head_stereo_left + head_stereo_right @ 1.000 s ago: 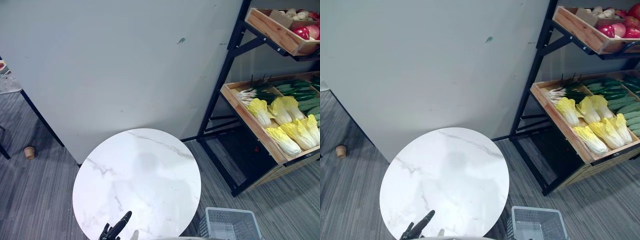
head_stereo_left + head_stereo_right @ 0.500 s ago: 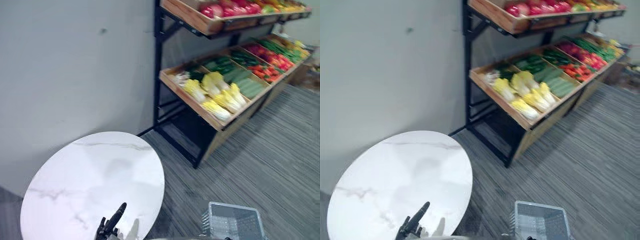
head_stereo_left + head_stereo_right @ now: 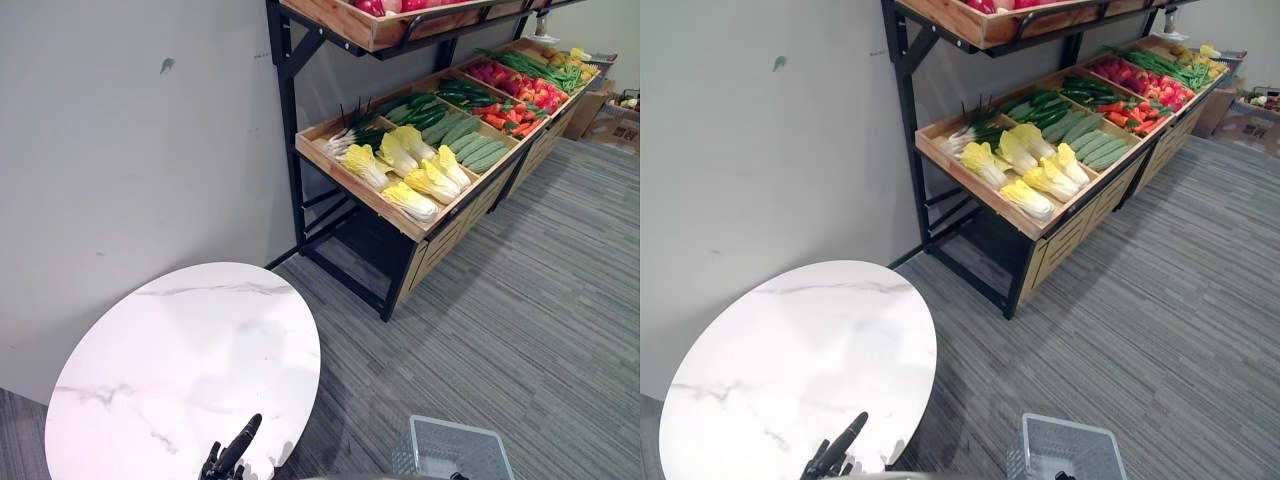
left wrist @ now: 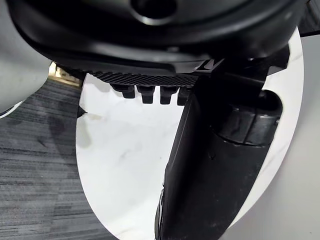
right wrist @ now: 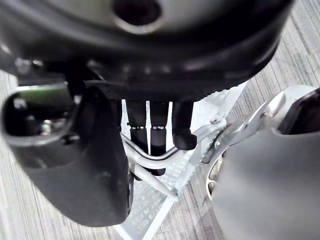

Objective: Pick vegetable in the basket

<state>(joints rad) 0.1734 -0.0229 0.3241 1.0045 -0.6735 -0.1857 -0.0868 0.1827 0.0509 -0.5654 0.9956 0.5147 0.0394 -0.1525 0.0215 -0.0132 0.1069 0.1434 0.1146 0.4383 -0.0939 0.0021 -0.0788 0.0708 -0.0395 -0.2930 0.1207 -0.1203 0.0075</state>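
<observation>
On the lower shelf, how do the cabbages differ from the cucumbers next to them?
The cabbages are yellow with white bases; the cucumbers are green. The cabbages are plump, leafy heads; the cucumbers are slim and smooth. The cabbages lie towards the near end of the wooden tray, the cucumbers farther along it. Both lie in that same sloped tray.

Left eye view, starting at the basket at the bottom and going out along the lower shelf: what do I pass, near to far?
basket → cabbages → cucumbers → red vegetables
</observation>
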